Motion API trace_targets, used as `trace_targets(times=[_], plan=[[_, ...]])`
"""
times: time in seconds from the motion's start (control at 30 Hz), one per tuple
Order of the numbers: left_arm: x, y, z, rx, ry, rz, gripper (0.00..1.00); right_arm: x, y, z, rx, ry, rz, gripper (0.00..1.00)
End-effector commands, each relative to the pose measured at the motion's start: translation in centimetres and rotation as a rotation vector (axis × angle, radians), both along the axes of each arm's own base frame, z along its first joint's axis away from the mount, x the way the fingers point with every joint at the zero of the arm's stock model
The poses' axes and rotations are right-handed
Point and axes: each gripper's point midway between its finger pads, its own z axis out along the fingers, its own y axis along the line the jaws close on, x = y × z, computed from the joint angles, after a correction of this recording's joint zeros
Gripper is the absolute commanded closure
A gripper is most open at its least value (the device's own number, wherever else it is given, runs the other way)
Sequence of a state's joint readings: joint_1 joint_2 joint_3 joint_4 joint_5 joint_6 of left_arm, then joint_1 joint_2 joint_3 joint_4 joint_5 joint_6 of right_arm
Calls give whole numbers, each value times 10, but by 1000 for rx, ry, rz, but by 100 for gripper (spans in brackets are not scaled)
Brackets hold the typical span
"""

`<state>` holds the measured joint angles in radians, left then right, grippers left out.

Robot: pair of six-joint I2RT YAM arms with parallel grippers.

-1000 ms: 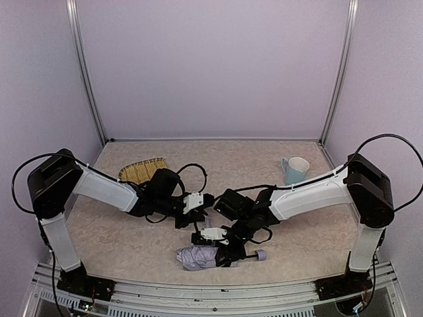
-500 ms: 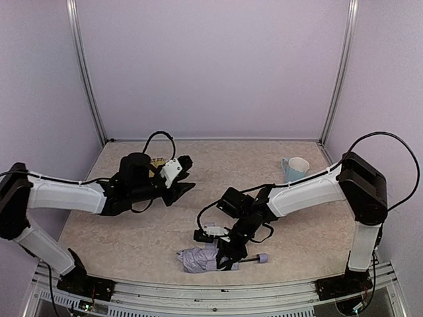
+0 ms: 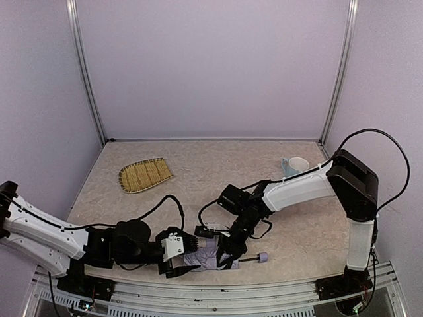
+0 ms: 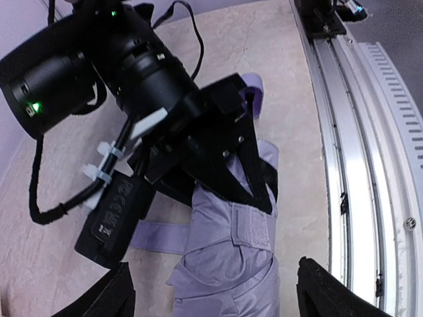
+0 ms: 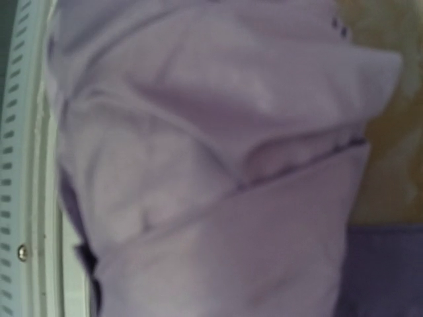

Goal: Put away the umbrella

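Along the table's (image 3: 218, 165) near edge, the folded lavender umbrella (image 3: 206, 256) is lying left to right, its handle knob (image 3: 262, 257) pointing right. The left gripper (image 3: 190, 251), jaws spread wide, is facing the umbrella's left end. The right gripper (image 3: 228, 254) is clamping its middle from the far side.

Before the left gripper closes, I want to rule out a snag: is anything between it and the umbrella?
Nothing visible. The left gripper, open, straddles the fabric end of the umbrella with no object between. The right gripper clamps the umbrella farther along, toward the handle, beyond where the left one would close.
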<state>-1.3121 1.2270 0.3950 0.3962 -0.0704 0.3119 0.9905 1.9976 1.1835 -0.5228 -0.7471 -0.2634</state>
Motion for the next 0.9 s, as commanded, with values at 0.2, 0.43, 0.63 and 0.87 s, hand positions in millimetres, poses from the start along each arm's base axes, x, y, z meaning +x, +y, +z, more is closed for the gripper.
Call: trace_targets(times=[0.2,0.43,0.63,0.87], plan=[[22,-3,-72,222,20,41,16,-10,-67,-58,-328,84,-23,100],[21,-23,-99,291,56,-43,27,6,-59,-53,-274,66,-61,92],[3,-12,-127,388,148,-118,57,25,-42,-28,-155,-20,-128,71],[-5,-4,-146,482,197,-157,74,46,-35,8,-70,-166,-189,48]])
